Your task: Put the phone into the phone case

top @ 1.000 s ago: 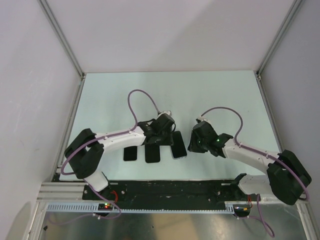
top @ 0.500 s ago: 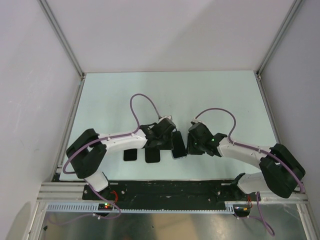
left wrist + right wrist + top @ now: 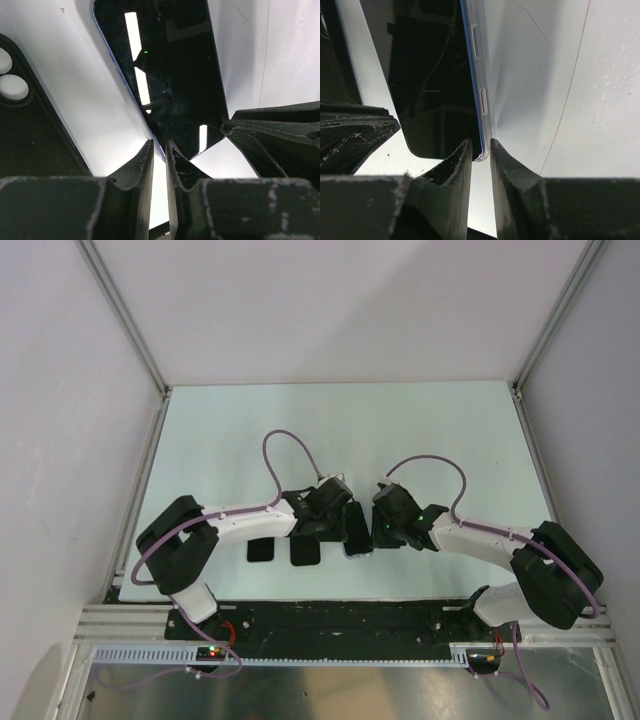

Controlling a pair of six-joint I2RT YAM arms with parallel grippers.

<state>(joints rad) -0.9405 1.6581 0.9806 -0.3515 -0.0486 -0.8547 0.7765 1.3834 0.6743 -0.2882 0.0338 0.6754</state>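
Phone apparently between left gripper, right gripper

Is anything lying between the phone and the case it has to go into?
Nothing visible. Only a bare strip of table separates the phone from the case to its left; the left end effector straddles the phone's edge on that side.

Glossy glass phone, matt black case — scuffed plastic fingers, smooth pale table

Robot lab test cell, plain white walls, aluminium frame posts, pale tabletop, black mounting rail
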